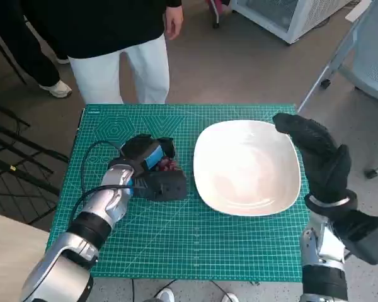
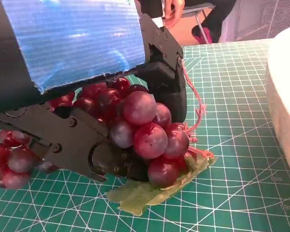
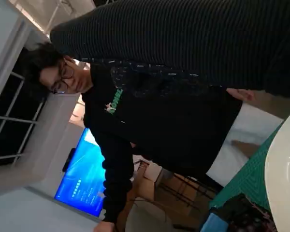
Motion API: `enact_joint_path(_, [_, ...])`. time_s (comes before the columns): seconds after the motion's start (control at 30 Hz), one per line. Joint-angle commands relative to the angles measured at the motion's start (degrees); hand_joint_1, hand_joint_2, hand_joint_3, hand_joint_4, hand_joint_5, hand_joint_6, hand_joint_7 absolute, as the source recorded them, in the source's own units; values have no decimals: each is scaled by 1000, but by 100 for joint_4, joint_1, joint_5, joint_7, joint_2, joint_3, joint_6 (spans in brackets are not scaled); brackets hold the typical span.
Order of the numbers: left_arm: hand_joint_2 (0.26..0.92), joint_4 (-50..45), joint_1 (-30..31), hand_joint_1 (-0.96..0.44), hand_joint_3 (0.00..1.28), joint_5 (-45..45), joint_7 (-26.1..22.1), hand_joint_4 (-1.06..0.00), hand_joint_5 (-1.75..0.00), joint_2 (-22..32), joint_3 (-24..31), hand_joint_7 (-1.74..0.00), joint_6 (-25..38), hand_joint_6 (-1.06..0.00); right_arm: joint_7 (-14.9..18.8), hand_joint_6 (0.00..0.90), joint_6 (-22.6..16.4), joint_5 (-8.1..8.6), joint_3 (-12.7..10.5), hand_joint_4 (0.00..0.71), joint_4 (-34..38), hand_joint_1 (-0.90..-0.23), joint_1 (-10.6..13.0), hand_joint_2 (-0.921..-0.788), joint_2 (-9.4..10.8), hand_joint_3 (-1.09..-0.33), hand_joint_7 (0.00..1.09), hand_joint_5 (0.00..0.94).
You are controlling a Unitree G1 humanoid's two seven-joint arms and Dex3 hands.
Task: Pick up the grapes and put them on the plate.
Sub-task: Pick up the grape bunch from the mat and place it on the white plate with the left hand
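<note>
The left hand (image 1: 152, 165) is down on the grapes (image 2: 135, 125), just beside the white plate (image 1: 264, 195) on its left, and the step in hand looks to be securing the bunch before any lift. In the left wrist view the black fingers (image 2: 82, 145) are clamped around the dark red cluster from both sides, with berries bulging out between them, while the pale green leaf (image 2: 150, 191) under the bunch lies flat on the surface (image 1: 176, 245). To do this well, I would judge that the hold should sit around the core of the bunch rather than on loose outer berries, since several hang outside the hold and could drop or roll off; a slow, straight lift, then a short sideways carry over the plate's near rim, would suit, keeping the bunch low enough to set down rather than drop. The right hand (image 1: 315, 154) is held up high near the plate's far right rim with nothing in it, its gloved fingers spread apart, too far up to steady the plate. The surface is a green cutting mat with a white grid, covering a small table. Around it lies a grey floor; a person (image 1: 113, 44) in a black top and white trousers stands at the far edge, a chair leg shows at the upper right, and the right wrist view shows a blue screen (image 3: 82, 183) in the room behind.
</note>
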Motion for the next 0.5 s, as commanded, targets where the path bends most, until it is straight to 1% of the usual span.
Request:
enact_joint_path(0.03, [920, -70, 158, 1, 89, 20, -127, -672, -1196, 113, 20, -1195, 124, -587, 60, -1, -16, 4, 15, 188, 55, -567, 84, -921, 34, -675, 367, 0])
enact_joint_path(0.5, [921, -1081, 417, 1, 116, -34, -368, -649, -1188, 360, 238, -1264, 310, -549, 72, 0, -41, 17, 22, 188, 73, -571, 86, -921, 42, -672, 366, 0])
